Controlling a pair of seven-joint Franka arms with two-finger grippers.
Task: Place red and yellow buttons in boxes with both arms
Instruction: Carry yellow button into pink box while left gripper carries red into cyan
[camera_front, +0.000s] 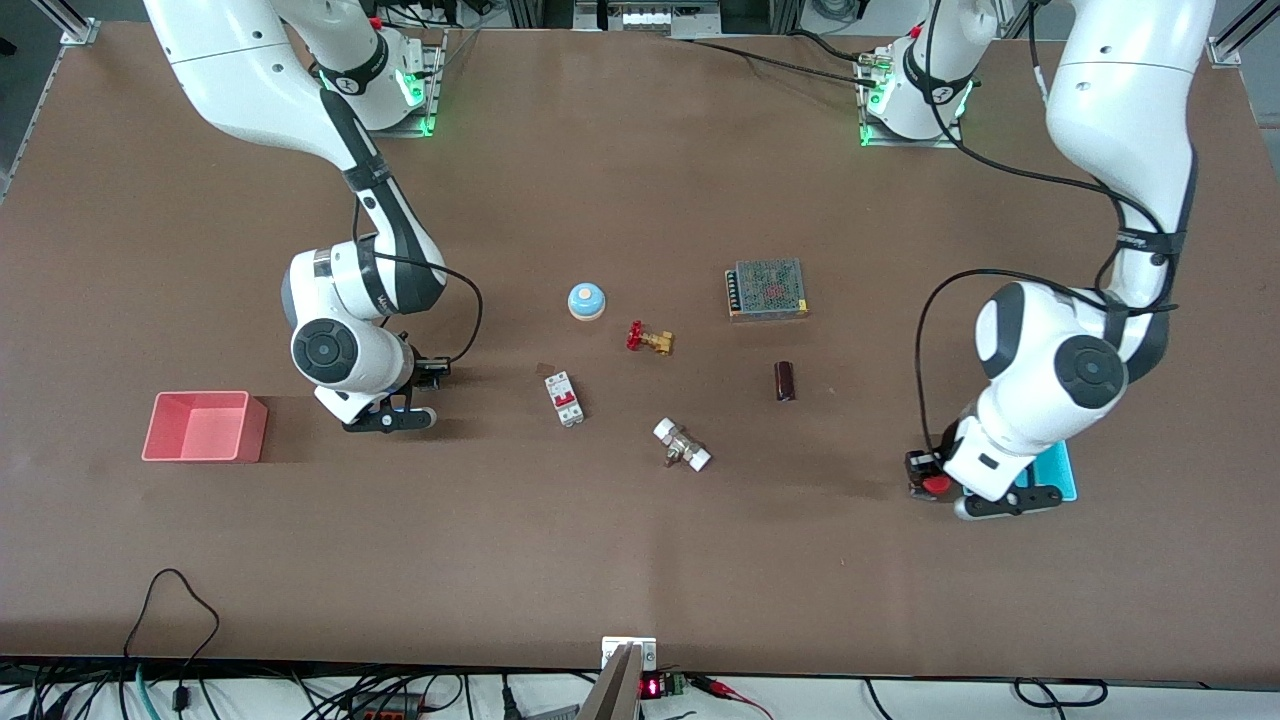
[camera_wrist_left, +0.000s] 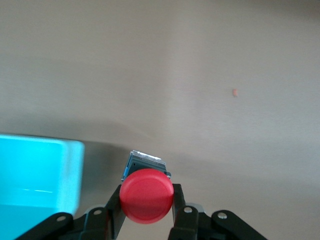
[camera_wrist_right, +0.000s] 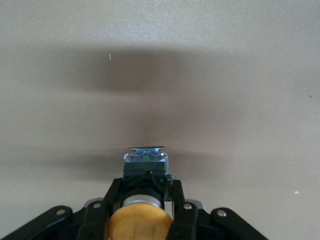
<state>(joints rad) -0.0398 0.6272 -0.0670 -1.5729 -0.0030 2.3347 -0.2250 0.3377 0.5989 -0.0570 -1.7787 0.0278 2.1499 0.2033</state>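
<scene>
Holding red button (camera_wrist_left: 146, 195) clamped in my left gripper (camera_wrist_left: 147, 212) beside cyan box (camera_wrist_left: 35, 175); right gripper (camera_wrist_right: 142, 212) clamped on yellow button (camera_wrist_right: 137, 225) above bench (camera_front: 640, 550) near pink-red box (camera_front: 200, 427).

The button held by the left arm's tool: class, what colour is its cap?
Red, best seen in the left wrist view.

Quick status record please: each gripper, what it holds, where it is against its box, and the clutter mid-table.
left gripper: shut on red button, over bare table beside cyan box
right gripper: shut on yellow button, over bare table beside pink-red box
boxes: nothing visible in either
mid-table: blue bell, red-handled valve, breaker
</scene>
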